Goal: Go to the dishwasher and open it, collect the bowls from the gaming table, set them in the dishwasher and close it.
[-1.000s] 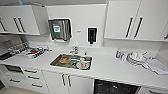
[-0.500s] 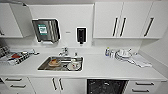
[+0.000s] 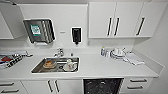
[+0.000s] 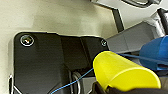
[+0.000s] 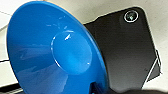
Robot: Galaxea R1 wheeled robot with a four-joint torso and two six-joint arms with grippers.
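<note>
You're facing the open dishwasher (image 3: pixel 102 86), lying low and just right of centre under the table (image 3: pixel 100 66). Left jaws are gripping the yellow bowl (image 4: pixel 122 72), right jaws the blue bowl (image 5: pixel 53 53); right arm looks nearer.

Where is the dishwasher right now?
In the head view, the dishwasher sits under the white counter, open and dark inside, just right of the sink and left of the white drawers.

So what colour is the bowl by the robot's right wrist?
Blue, a shiny bright blue bowl; it shows best in the right wrist view.
</note>
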